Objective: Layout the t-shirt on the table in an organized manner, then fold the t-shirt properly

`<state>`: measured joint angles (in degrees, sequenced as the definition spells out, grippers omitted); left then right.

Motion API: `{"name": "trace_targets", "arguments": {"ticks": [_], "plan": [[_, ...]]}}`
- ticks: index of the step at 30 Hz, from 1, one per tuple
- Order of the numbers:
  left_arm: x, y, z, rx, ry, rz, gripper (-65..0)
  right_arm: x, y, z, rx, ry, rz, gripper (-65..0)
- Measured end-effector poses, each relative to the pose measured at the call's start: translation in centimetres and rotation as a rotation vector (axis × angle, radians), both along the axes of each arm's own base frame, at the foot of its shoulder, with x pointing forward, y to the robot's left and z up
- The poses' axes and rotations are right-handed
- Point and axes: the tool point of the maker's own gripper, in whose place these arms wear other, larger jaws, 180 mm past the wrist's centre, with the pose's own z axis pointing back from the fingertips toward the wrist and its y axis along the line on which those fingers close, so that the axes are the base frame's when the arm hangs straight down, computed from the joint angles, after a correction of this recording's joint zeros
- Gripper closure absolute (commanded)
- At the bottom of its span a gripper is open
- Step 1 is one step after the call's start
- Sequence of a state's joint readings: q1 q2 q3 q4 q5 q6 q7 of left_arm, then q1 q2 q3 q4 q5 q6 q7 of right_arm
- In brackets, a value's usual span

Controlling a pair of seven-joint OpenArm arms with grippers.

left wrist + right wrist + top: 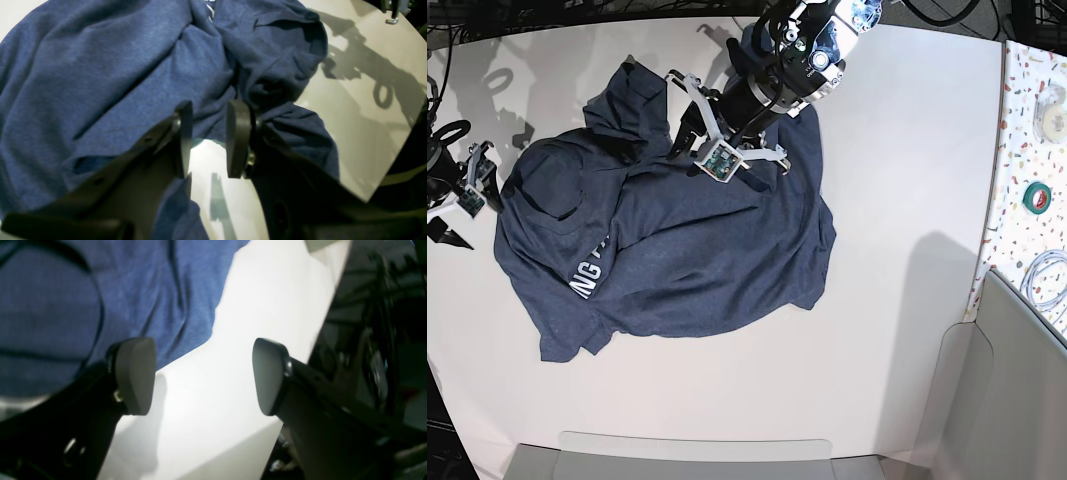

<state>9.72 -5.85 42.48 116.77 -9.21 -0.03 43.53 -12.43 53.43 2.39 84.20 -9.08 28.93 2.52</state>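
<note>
T-shirt (717,260) lies in a loose, rumpled spread across the middle of the table (877,400), seen in the base view with twelve o'clock at the top. Nearest, its broad lower edge bows round towards six o'clock, and one end sticks out at seven. That nearer stretch is the smoothest part, though it still has soft creases.

Further in, towards eight o'clock, only a scrap of the white lettering (589,268) shows before it runs under a ridge of cloth. Beyond it, from nine to eleven, the cloth is bunched and doubled over, with one lump standing up at eleven. More cloth lies beneath the left arm towards one.

The right gripper (203,376) is out at nine to ten o'clock, close to the shirt's edge, its jaws spread wide with no cloth between them. The left gripper (210,140) is over the far part of the shirt, towards one o'clock; its jaws stand moderately apart and pinch nothing.

As I judge it, the job is at the laying-out stage. The shirt is on the table and partly opened, but it isn't flat or square, and I see no deliberate fold. Still to do: pull out the bunched side, straighten the edges, then all the folding.
</note>
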Motion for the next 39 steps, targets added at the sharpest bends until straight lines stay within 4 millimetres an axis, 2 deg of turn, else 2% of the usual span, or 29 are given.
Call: {"name": "trace_targets", "arguments": {"ticks": [2,6,8,12,15,18,22,26,28,30,32,35,39], "plan": [[0.0,-0.1,0.0,-0.002,0.001,0.0,-17.5,0.0,0.1,-0.8,-0.103,0.033,0.08,-44.2],[0.0,0.0,-0.2,0.008,0.0,0.002,-17.5,-1.3,-0.2,-4.6,-0.283,0.155,0.218,-44.2],[0.0,0.0,-0.8,0.017,0.013,0.001,-17.5,-1.5,0.0,-5.7,-0.318,0.182,0.263,-44.2],[-0.4,0.2,-2.7,0.048,0.058,-0.001,-17.5,-0.8,0.2,-5.5,-0.363,0.197,0.332,-44.2],[-0.3,0.2,-2.8,0.049,0.058,0.0,-17.5,0.5,0.8,-5.0,-0.384,0.184,0.356,-44.2],[-0.4,0.1,-2.8,0.046,0.061,-0.002,-17.5,2.2,1.3,-3.1,-0.388,0.13,0.368,-44.2],[-0.3,0.2,-2.8,0.047,0.062,0.006,-17.5,3.7,-0.2,-0.9,-0.434,0.093,0.339,-44.2],[-0.3,0.2,-3.1,0.051,0.066,0.001,-17.5,5.0,0.3,0.7,-0.431,0.045,0.342,-44.2],[-0.4,0.2,-3.4,0.057,0.072,0.001,-17.5,4.6,-0.2,0.9,-0.438,0.055,0.351,-44.1],[-0.3,0.4,-3.7,0.069,0.075,0.006,-17.5,3.9,-0.8,0.4,-0.454,0.095,0.352,-44.1],[-0.4,0.3,-3.9,0.071,0.081,0.005,-17.5,2.8,-0.2,-0.4,-0.431,0.129,0.382,-44.1],[-0.5,0.3,-4.1,0.072,0.086,-0.002,-17.5,1.7,1.0,-0.5,-0.4,0.149,0.436,-44.1],[-0.4,0.5,-4.6,0.084,0.095,0.007,-17.5,0.7,-1.3,-0.5,-0.474,0.206,0.431,-44.1]]}}
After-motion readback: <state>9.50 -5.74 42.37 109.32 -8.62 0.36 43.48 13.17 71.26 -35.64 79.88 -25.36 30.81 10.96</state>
